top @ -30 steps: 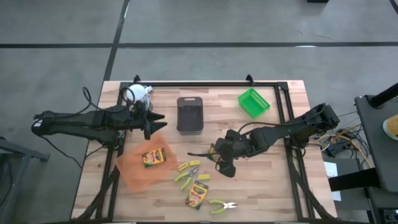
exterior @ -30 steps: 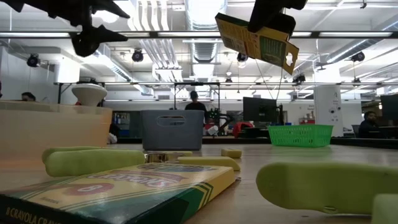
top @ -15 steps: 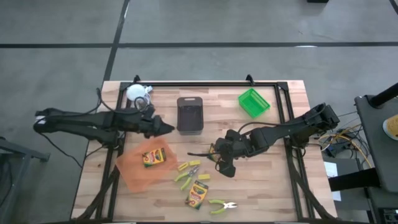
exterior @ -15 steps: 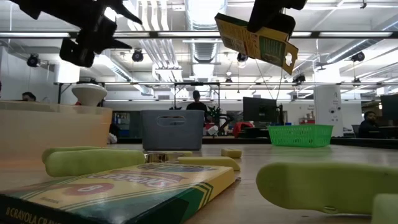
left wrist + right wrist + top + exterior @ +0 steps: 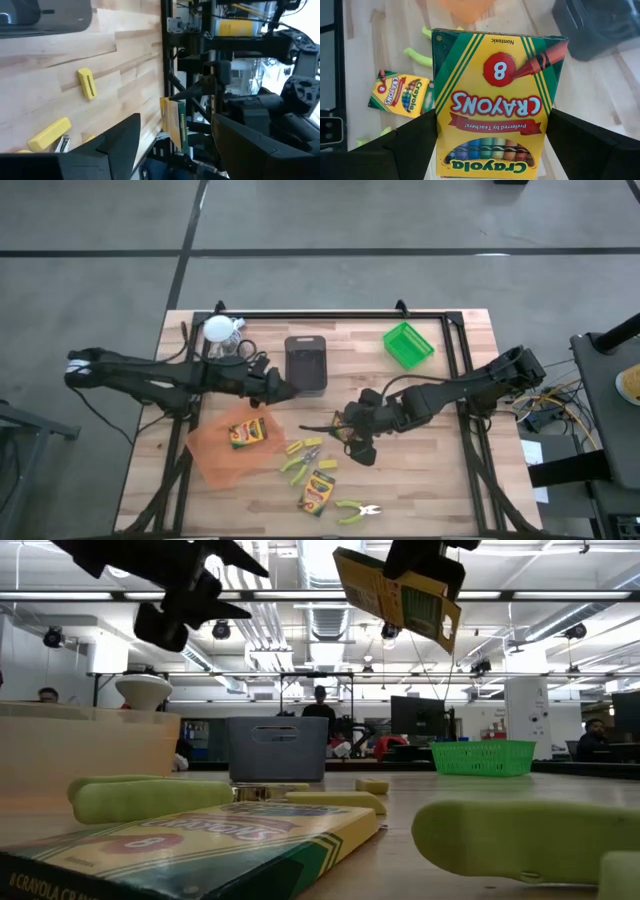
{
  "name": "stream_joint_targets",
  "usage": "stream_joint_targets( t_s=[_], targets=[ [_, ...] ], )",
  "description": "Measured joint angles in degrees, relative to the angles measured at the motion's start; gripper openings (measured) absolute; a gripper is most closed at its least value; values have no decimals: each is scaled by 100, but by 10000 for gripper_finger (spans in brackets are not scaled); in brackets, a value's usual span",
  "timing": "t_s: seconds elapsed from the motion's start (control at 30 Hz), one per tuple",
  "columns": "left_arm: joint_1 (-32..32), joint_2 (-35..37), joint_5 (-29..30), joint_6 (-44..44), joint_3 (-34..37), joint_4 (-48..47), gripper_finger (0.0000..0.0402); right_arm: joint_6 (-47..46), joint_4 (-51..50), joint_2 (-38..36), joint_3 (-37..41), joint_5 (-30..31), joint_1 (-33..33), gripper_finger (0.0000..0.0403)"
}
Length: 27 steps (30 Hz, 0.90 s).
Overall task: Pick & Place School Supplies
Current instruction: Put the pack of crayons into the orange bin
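Right end effector: clamped on crayon box, lifted above table. Left end effector: open, empty. Carry level toward orange tray; release low.

Both arms matte black w/ chunky jointed links; thin black cable loops beside left arm's gripper end.

The tabletop is pale butcher-block wood edged by a black metal frame. Grey concrete floor surrounds it, crossed by dark seams. In the low view the room behind is an open workshop: long fluorescent strips and exposed ducting run overhead at 12 o'clock, a white pillar stands at 3 o'clock, and a person stands far off near centre.
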<state>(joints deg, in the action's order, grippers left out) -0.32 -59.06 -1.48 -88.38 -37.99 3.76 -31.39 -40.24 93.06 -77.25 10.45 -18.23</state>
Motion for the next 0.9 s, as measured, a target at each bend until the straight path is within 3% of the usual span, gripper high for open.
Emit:
stream_joint_targets(
  t_s=[0.57, 0.9],
  targets=[
    [-17, -1035, -89, 9, -716, 137, 250, 633, 525, 0, 0, 243, 193, 338],
    [-90, -1735, -651, 63, -1344, 275, 250, 658, 506, 0, 0, 478, 242, 336]
  ],
)
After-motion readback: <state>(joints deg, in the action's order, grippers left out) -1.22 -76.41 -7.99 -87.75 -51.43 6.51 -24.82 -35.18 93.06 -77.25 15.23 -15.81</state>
